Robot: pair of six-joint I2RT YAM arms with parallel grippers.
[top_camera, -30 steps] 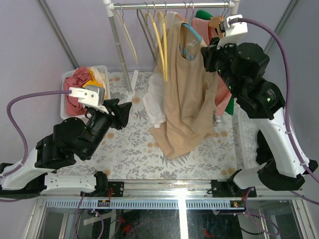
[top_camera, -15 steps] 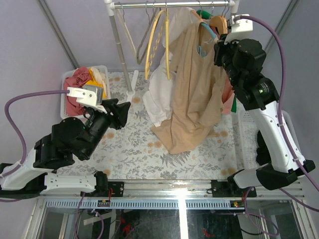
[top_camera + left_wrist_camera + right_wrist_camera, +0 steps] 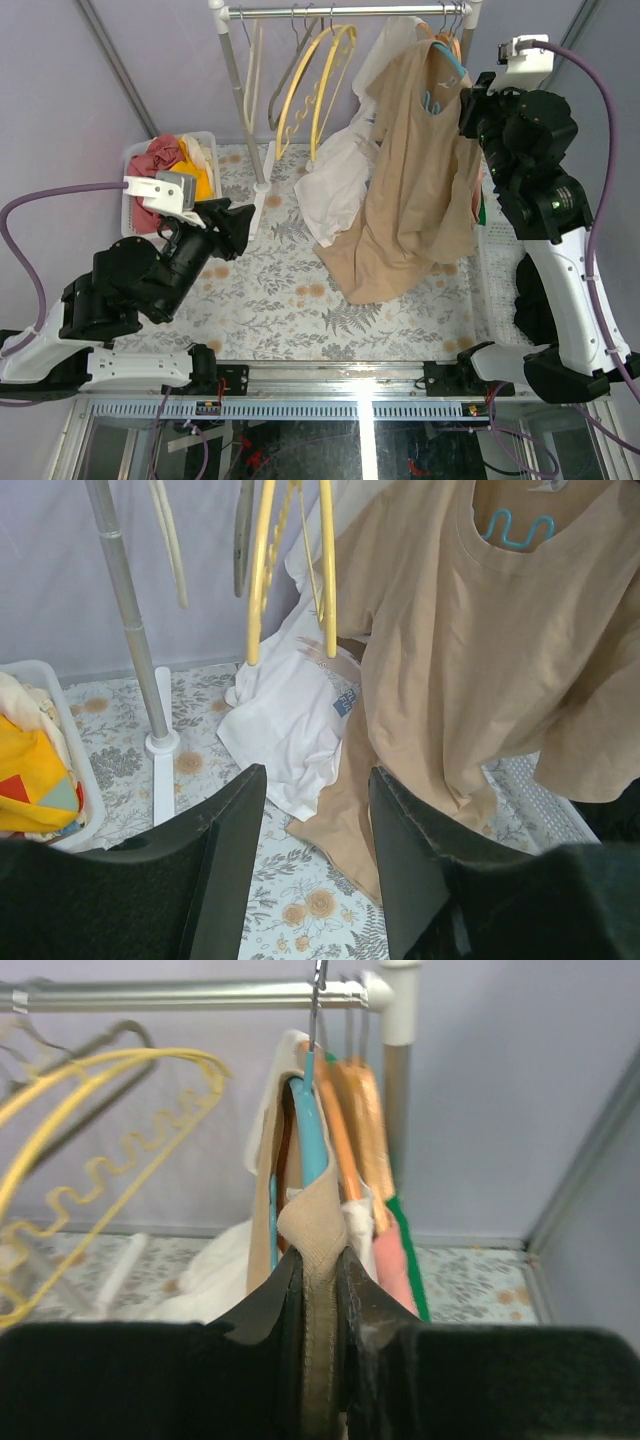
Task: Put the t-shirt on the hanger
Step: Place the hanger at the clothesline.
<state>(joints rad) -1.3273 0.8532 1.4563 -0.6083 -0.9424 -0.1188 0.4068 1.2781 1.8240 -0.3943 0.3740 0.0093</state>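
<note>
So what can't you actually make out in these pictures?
- Light-blue plastic hanger: left wrist view shows only its wavy bar; the tan fabric t-shirt covers the rest.
- Its silver metal hook: cut off by the right wrist view's top edge, though it sits over the rail.
- White printed shirt: partly behind the t-shirt in the top view; print too small to read.

Tan t-shirt (image 3: 470, 650) on light-blue hanger (image 3: 310, 1135)

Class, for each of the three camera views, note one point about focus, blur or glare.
Top external: evenly lit and sharp, one bright glare streak on the aluminium rail. Left wrist: t-shirt crisp, left gripper near the lens dark and soft. Right wrist: yellow hanger smeared, right gripper a dark, featureless blur pinching the t-shirt.
</note>
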